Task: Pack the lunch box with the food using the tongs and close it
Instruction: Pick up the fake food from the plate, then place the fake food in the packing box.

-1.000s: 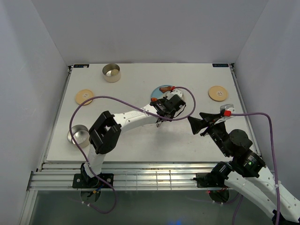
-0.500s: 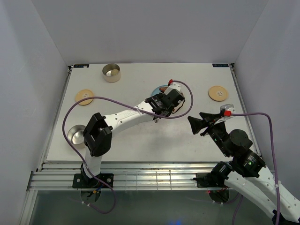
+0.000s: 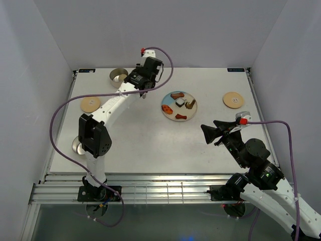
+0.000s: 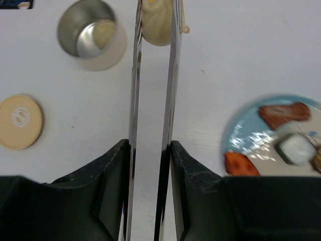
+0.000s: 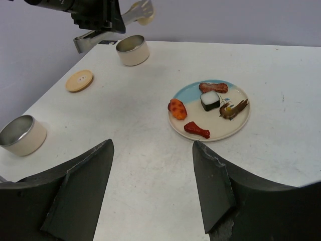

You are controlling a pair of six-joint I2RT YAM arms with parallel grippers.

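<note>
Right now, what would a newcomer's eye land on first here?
The slim silver metal tongs, gripped in the left jaws, pinch a pale round food piece just beside the shiny steel tin at the far left. In the middle, the cream-and-blue plate holds five more pieces.

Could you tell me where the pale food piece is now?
The pale food piece sits top centre in the left wrist view, pinched between the tips of the tongs, just right of the open steel tin at the table's far left.
</note>
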